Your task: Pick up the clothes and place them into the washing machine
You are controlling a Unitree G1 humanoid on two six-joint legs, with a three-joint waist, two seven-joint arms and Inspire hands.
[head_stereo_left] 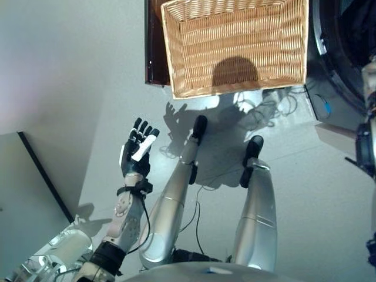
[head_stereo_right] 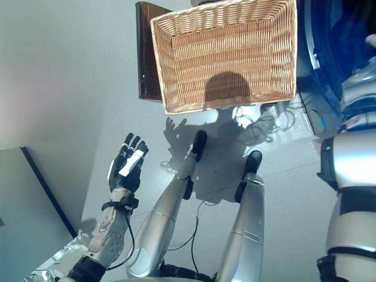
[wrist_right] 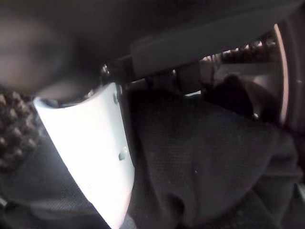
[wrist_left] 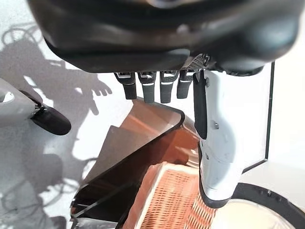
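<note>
A dark garment (wrist_right: 205,157) fills the right wrist view, bunched against the white-covered thumb of my right hand (wrist_right: 90,143), which is curled on it. A curved drum rim shows just past the cloth. In the eye views my right arm (head_stereo_right: 352,164) reaches off to the right towards the washing machine (head_stereo_right: 329,59), and that hand itself is out of sight there. The wicker basket (head_stereo_left: 235,88) ahead holds nothing. My left hand (head_stereo_left: 136,154) hangs open over the floor at the left, fingers straight, holding nothing.
The basket rests on a dark brown stand (head_stereo_left: 154,47). A grey panel with a black edge (head_stereo_left: 23,194) lies at the lower left. Pale floor stretches between the basket and me.
</note>
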